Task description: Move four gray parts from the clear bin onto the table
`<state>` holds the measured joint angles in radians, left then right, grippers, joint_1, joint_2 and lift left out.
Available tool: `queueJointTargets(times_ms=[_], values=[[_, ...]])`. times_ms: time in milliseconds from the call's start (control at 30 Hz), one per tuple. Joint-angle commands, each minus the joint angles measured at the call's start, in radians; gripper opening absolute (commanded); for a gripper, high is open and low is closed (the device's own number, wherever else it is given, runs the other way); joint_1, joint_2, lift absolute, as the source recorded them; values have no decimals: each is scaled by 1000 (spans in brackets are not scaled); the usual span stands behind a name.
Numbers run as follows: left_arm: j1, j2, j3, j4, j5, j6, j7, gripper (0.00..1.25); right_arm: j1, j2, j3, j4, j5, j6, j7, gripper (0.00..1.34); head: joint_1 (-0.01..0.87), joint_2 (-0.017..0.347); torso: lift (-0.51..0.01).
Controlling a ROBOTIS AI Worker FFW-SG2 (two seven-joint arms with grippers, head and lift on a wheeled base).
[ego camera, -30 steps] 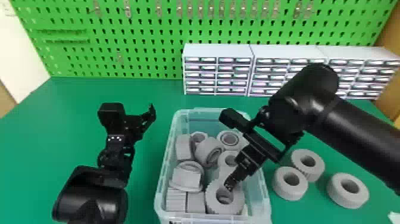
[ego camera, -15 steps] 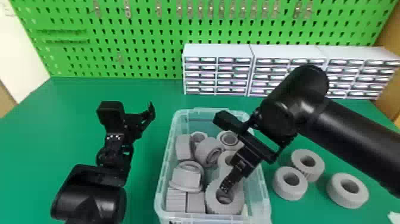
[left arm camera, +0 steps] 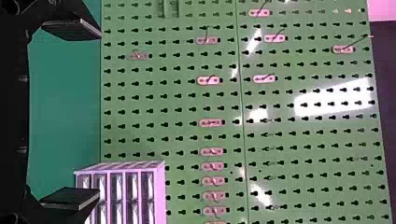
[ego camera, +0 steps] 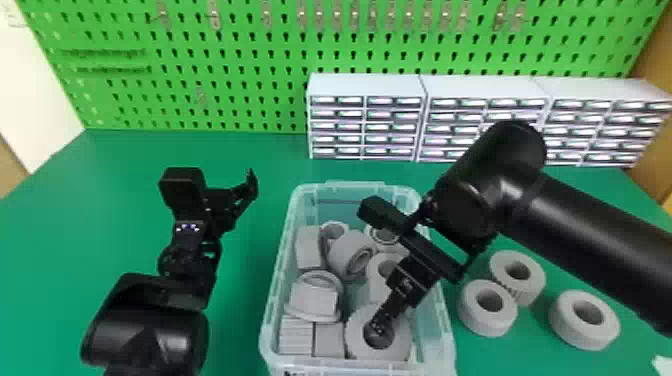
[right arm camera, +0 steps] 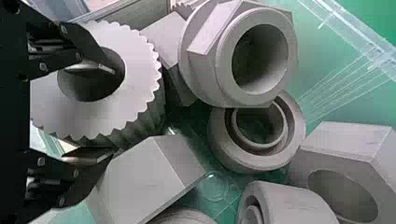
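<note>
The open right end effector (ego camera: 382, 322) straddles the gear (ego camera: 356, 332)'s wall; the left end effector (ego camera: 251, 184) gapes; the clear bin (ego camera: 281, 260) is cut off below.

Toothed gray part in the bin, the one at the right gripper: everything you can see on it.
The toothed gray part is a thick, matte ring, plastic-looking, with ridges around its outer side and a wide, round through-bore. No damage shows. It sits at the near end of the clear bin, bore facing roughly up, with blocky gray parts beside it. One finger of the right gripper reaches into the bore; the other is outside the ridges. Contact with either can't be confirmed.
</note>
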<state>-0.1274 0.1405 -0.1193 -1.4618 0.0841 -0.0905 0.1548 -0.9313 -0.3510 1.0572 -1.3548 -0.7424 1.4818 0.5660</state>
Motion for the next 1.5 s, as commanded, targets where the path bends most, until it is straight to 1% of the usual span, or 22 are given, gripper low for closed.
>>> queueJointTargets(times_ms=[0, 100, 200, 267, 600, 867, 967, 1100, 1300, 1467], values=[[2, 7, -3, 0, 5, 0, 0, 1147, 0, 0, 1, 2, 0, 0, 0, 565, 693, 72, -52], [2, 10, -5, 0, 6, 0, 3, 1147, -1, 0, 3, 2, 3, 0, 0, 480, 693, 72, -52], [3, 11, -3, 0, 8, 0, 6, 1147, -3, 0, -2, -3, 15, 0, 0, 336, 693, 72, -52], [5, 11, -5, 0, 8, 0, 6, 1147, -1, 0, -5, -9, 29, 0, 0, 305, 693, 72, -52], [6, 13, -5, 0, 11, 0, 8, 1147, -1, 0, -20, -14, 40, -2, 12, 305, 693, 72, -52], [8, 13, -8, 0, 11, 0, 8, 1147, -1, -6, -49, -43, 83, -2, 57, 305, 693, 72, -52], [8, 13, -11, 0, 13, 0, 9, 1147, -1, -5, -68, -52, 115, 2, 80, 305, 693, 72, -52], [8, 13, -11, 0, 13, 0, 9, 1147, -1, -2, -86, -60, 183, 3, 140, 305, 693, 72, -52], [8, 13, -11, 0, 13, 0, 9, 1147, -4, -3, -105, -69, 236, 3, 190, 305, 693, 72, -52], [9, 13, -11, 0, 13, 0, 9, 1147, -11, -9, -118, -79, 276, 6, 224, 305, 693, 72, -52]])
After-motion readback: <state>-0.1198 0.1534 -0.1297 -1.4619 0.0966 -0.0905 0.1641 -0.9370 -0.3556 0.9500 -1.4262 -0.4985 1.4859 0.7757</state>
